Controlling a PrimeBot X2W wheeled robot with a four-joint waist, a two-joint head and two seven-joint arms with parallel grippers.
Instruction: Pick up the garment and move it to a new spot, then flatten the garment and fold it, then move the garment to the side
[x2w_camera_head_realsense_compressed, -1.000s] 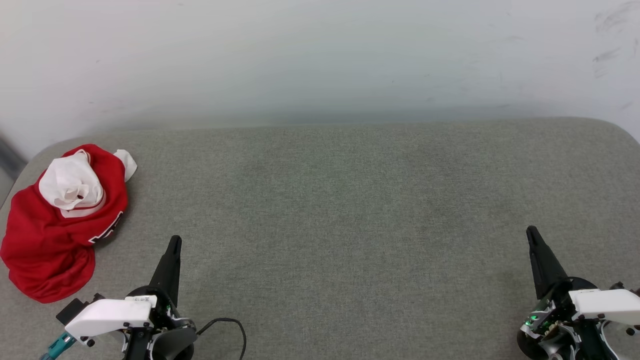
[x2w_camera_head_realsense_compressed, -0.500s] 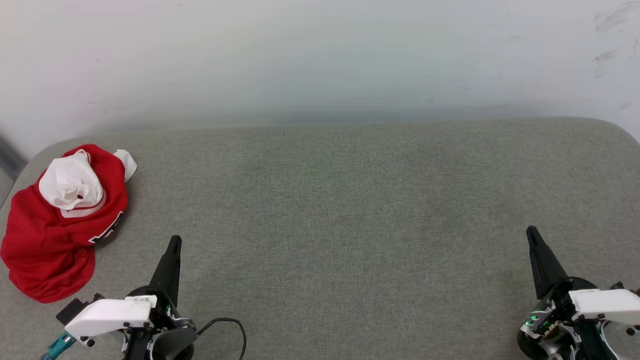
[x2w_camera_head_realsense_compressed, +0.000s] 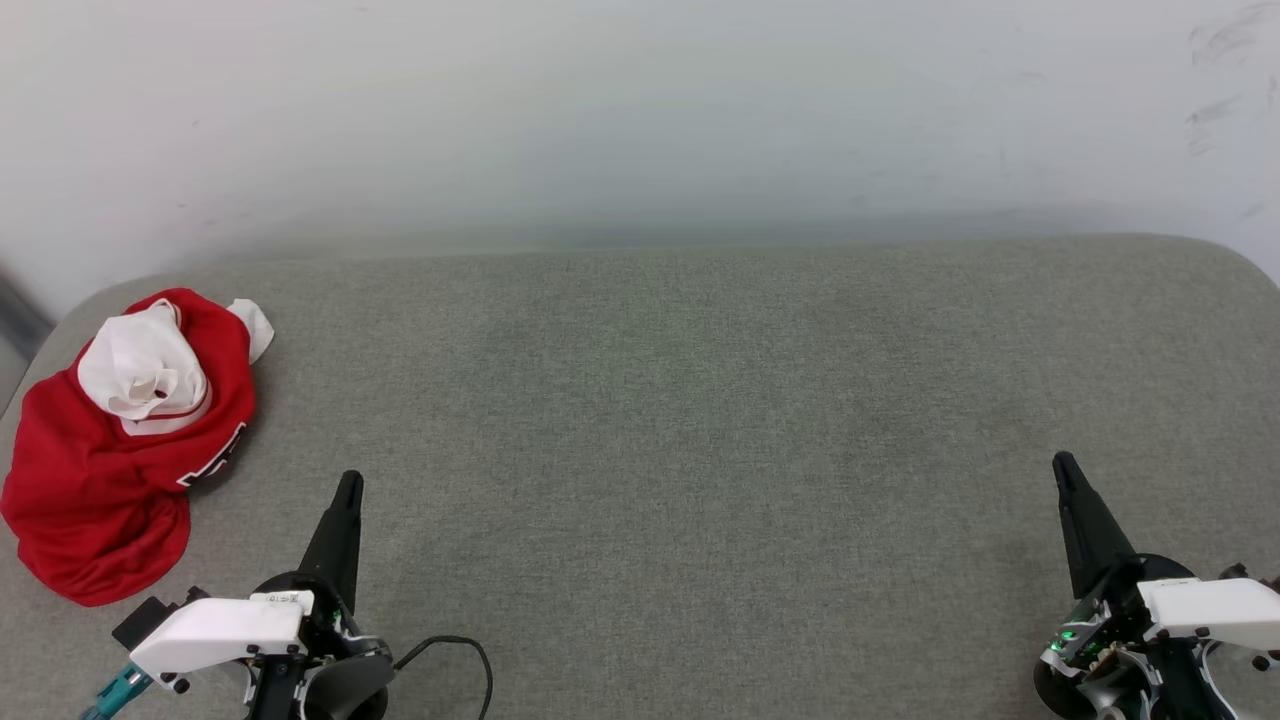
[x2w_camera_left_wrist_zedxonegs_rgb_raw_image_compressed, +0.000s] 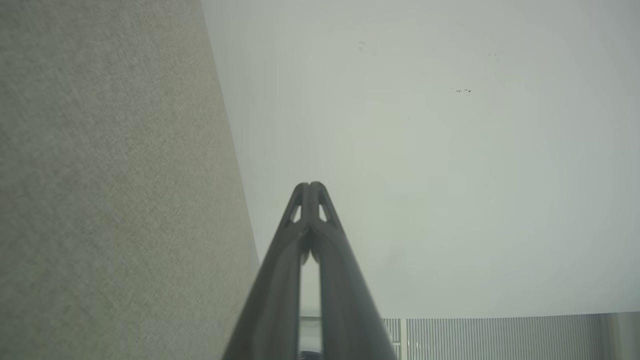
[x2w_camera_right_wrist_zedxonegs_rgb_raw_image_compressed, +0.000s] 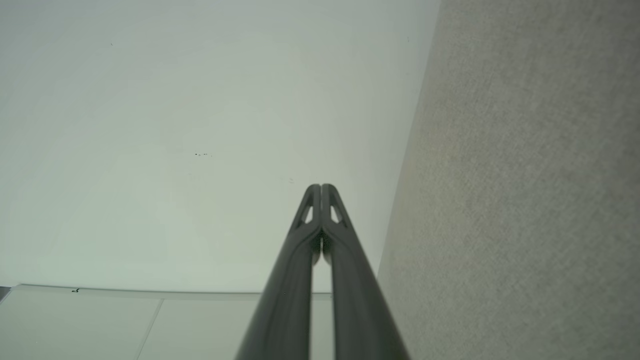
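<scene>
The garment (x2w_camera_head_realsense_compressed: 95, 470) lies crumpled in a heap at the far left of the grey padded table (x2w_camera_head_realsense_compressed: 680, 420), red with a bunched white sleeve (x2w_camera_head_realsense_compressed: 140, 365) on top and a bit of black lettering at its right edge. My left gripper (x2w_camera_head_realsense_compressed: 349, 484) rests at the lower left, to the right of the heap and apart from it. Its fingers are shut with nothing between them, tips touching in the left wrist view (x2w_camera_left_wrist_zedxonegs_rgb_raw_image_compressed: 310, 186). My right gripper (x2w_camera_head_realsense_compressed: 1061, 463) sits at the lower right, likewise shut and empty, tips together (x2w_camera_right_wrist_zedxonegs_rgb_raw_image_compressed: 320, 187).
A pale wall (x2w_camera_head_realsense_compressed: 640, 110) rises behind the table's far edge. The table's corners are rounded, and its left edge runs close beside the garment. A black cable (x2w_camera_head_realsense_compressed: 460, 650) loops by my left wrist.
</scene>
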